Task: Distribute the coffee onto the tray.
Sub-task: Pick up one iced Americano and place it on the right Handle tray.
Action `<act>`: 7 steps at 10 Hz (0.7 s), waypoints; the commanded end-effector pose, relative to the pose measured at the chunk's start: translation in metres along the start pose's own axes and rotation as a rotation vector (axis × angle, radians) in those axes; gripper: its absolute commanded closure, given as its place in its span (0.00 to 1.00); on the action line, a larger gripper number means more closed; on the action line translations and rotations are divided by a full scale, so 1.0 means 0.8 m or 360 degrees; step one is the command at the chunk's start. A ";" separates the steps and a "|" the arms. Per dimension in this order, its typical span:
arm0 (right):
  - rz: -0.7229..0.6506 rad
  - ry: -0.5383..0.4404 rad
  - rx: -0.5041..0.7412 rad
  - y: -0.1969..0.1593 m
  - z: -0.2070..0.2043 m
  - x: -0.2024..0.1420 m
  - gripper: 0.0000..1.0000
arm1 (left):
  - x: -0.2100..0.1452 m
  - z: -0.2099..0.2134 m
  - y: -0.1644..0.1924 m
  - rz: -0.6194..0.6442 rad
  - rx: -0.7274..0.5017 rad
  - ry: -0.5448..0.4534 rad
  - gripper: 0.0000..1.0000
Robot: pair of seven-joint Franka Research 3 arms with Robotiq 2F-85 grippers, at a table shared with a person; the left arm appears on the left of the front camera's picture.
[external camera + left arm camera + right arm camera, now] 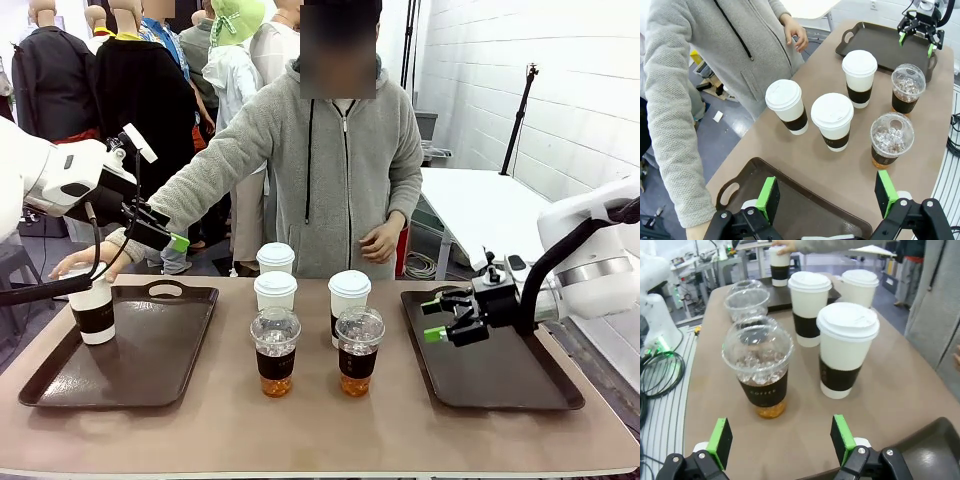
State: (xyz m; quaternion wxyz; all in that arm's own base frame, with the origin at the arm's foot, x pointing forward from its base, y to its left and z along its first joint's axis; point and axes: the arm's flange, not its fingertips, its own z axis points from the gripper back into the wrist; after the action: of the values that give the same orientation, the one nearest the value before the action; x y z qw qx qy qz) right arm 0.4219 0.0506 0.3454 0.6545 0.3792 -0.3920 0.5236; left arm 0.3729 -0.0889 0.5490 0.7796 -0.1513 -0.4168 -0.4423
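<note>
Coffee is being distributed; one paper cup point(95, 315) is being held by a hand point(85, 262) on the left tray point(150, 365), under the left gripper point(826, 195), jaws spread; five more cups point(275, 292) are being faced by the right gripper point(432, 320), jaws spread; the nearest clear cup point(759, 365) probably needs straddling next.

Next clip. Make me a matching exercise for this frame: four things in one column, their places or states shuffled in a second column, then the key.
Things
1. paper cup under the person's hand
2. clear iced cups
3. right gripper
4. left gripper

Places or states
A. open, over the right tray
B. standing on the left tray
C. open, above the left tray
D. on the bare table between the trays

Pairs: 1-B, 2-D, 3-A, 4-C
</note>
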 end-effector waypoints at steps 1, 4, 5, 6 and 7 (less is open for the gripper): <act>0.0053 -0.0087 0.0067 -0.017 -0.012 -0.028 0.00 | -0.003 -0.002 0.003 -0.0003 -0.0017 -0.0012 0.00; 0.0113 -0.0208 0.0098 -0.022 -0.033 -0.058 0.00 | -0.003 -0.002 0.003 -0.0003 -0.0017 -0.0012 0.00; 0.0120 -0.0234 0.0100 -0.024 -0.041 -0.064 0.00 | -0.003 -0.002 0.003 -0.0003 -0.0017 -0.0012 0.00; 0.0142 -0.0276 0.0093 -0.025 -0.046 -0.067 0.00 | -0.003 -0.002 0.003 -0.0003 -0.0017 -0.0012 0.00; 0.0140 -0.0280 0.0125 -0.026 -0.052 -0.069 0.00 | -0.003 -0.002 0.003 -0.0003 -0.0017 -0.0012 0.00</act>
State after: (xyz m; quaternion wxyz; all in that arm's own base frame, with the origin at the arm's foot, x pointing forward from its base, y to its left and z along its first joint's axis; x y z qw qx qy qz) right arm 0.4323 0.0593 0.2813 0.5936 0.4255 -0.4298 0.5308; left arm 0.3730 -0.0889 0.5490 0.7797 -0.1513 -0.4167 -0.4422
